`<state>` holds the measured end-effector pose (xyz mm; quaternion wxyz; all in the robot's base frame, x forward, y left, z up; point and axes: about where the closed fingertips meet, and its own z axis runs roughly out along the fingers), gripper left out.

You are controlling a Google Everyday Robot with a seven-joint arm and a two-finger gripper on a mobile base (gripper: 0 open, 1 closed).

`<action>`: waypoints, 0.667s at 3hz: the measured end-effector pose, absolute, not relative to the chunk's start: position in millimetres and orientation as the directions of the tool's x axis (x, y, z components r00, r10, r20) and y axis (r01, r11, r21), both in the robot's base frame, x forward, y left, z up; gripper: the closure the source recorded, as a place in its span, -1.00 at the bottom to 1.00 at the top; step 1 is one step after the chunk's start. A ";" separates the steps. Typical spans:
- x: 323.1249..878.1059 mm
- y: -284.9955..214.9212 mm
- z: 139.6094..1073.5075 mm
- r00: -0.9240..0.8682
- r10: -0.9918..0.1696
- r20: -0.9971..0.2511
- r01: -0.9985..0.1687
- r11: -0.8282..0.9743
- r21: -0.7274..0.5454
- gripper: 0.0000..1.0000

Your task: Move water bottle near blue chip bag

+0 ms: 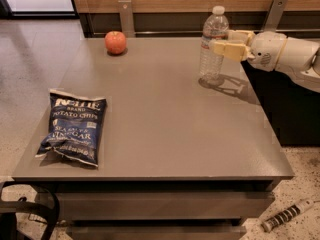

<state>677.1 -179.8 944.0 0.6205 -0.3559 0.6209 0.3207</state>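
Clearly little is done: the blue chip bag (72, 126) lies across the table (165, 134), well apart from the hand (221, 40), and the apple (115, 42) sits nearer it. The water bottle (212, 59) is upright at the hand. Whether the hand is clenched I cannot tell, and the whole carry remains.

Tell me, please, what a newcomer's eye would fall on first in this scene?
The gripper reaches in from the right to the upper part of the water bottle, which is upright at the far right of the table. The blue chip bag lies flat near the front left corner, well apart from it, and a red apple sits at the far left.
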 end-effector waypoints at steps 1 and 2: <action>659.7 -173.7 970.3 0.035 0.033 -0.999 -0.853 0.522 -0.012 1.00; 630.5 -162.8 992.4 0.049 0.074 -0.996 -0.858 0.513 -0.004 1.00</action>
